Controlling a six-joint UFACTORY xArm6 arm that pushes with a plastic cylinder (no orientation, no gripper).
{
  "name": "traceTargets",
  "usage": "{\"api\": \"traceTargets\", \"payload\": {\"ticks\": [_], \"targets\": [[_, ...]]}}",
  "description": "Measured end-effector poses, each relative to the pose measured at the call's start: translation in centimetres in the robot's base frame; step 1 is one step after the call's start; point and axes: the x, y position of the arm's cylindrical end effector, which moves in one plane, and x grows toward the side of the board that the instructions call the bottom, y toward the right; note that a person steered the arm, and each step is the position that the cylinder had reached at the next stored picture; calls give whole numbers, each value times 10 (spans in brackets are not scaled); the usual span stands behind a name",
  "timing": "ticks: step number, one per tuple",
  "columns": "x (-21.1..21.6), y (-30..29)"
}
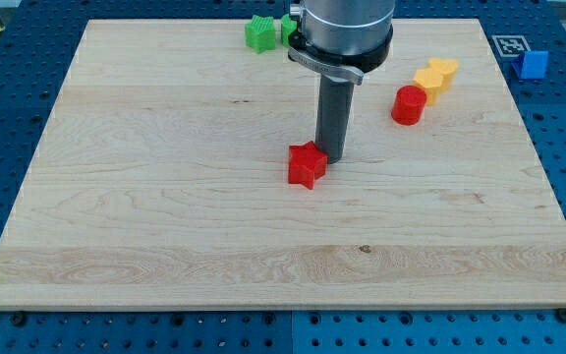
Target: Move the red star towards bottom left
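The red star [307, 164] lies near the middle of the wooden board [165, 197]. My tip [333, 157] stands right at the star's upper right side, touching it or nearly so. The dark rod rises from there to the arm's grey body at the view's top.
A red cylinder [409, 104] sits to the right of the rod. Two yellow blocks [435, 75] lie just beyond it, up and right. A green star [258, 33] and another green block [288, 28] sit at the board's top edge. A blue cube [533, 65] lies off the board, top right.
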Motion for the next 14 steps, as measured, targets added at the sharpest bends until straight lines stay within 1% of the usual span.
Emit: {"api": "traceTargets", "payload": {"ticks": [2, 3, 4, 5, 6, 8, 13, 14], "targets": [[11, -3], [19, -13], [18, -23], [28, -32], [32, -33], [32, -76], [41, -85], [49, -99]]}}
